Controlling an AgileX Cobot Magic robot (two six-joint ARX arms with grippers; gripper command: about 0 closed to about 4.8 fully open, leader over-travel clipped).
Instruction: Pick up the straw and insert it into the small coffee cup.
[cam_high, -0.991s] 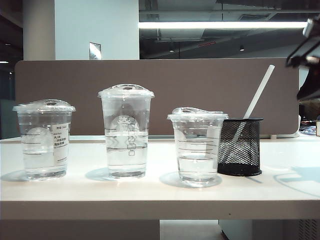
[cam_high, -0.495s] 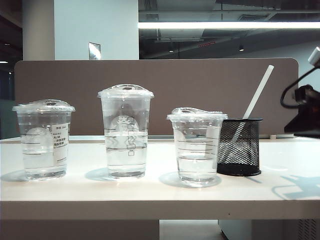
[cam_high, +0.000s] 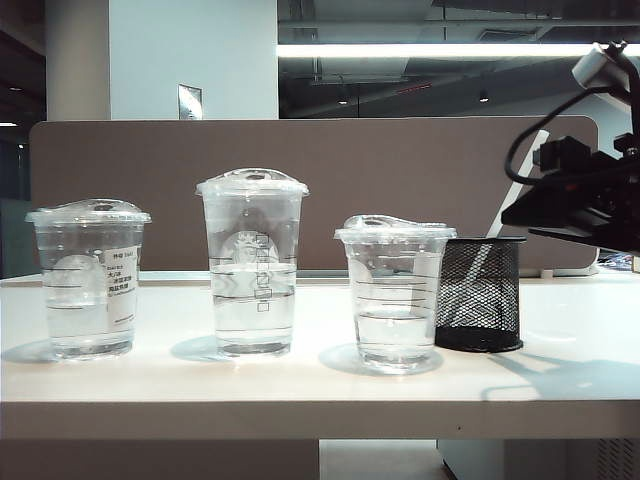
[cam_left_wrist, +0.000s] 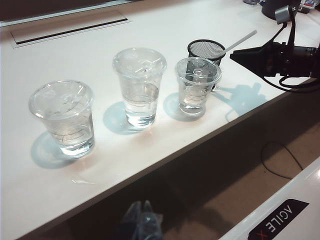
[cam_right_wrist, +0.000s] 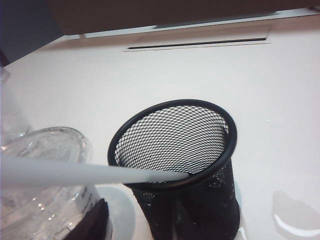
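Straw (cam_left_wrist: 239, 42): white, thin, straight; stands tilted in a black mesh holder (cam_high: 480, 293) on the counter (cam_high: 300, 385), upper end leaning toward the right hand (cam_left_wrist: 239, 55), just beside its tip. Likely light, fairly stiff, smooth, easily crushed; best pinched gently on the free upper length, above the holder rim.

Small coffee cup (cam_high: 396, 292): clear, lidded, part-filled, beside the holder, on its far side from the right hand.

Right hand: nothing visibly held; part open.

Left hand (cam_left_wrist: 142, 225): blurred, above counter height, well apart; shut.
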